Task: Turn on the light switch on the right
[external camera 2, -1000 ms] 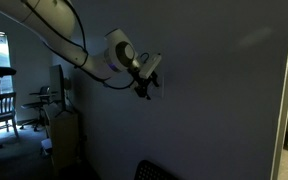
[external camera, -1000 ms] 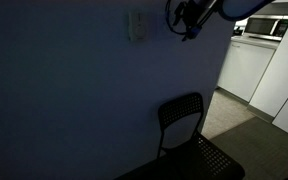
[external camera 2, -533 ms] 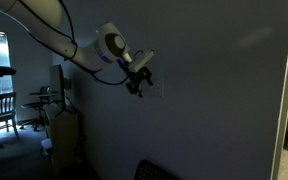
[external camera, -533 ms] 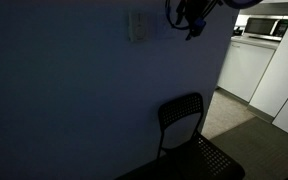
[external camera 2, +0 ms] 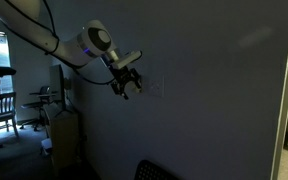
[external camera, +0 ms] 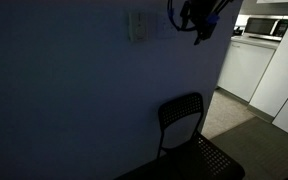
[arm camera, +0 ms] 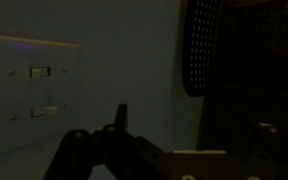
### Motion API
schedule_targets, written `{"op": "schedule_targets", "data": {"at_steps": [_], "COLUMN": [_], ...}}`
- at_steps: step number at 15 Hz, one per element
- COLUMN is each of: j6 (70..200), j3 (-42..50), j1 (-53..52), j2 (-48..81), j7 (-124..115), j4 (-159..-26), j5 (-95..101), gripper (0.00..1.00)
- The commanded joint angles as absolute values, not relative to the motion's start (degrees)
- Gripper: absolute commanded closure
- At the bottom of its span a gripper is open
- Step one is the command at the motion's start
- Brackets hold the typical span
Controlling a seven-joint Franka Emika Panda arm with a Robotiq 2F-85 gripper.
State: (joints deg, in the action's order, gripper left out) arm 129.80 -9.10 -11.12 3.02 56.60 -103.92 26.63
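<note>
The switch plate (external camera: 137,25) is a pale rectangle that sits flat and high on the dark wall (external camera: 64,100), and both exterior views show it (external camera 2: 155,86). In the wrist view it fills the left side (arm camera: 4,100) and carries two small toggles, one (arm camera: 39,71) above the other (arm camera: 46,112). The room is too dim to tell their position.

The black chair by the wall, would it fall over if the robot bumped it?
It looks light: the chair has a thin back full of little holes. A low bump would likely just slide it; a push high on the back might tip it.
</note>
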Motion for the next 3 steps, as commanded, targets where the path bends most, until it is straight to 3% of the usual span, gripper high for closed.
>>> {"op": "schedule_targets", "data": {"at_steps": [1,3], "j6": [129.2,129.0], "j3": [-9.5,-9.6], "j1": [-10.8,-10.8], "j2": [2.8,2.6], "j7": [56.4,56.3], "j4": [-104.0,-104.4], "j5": [26.6,26.6], "gripper": [0.0,0.0]}}
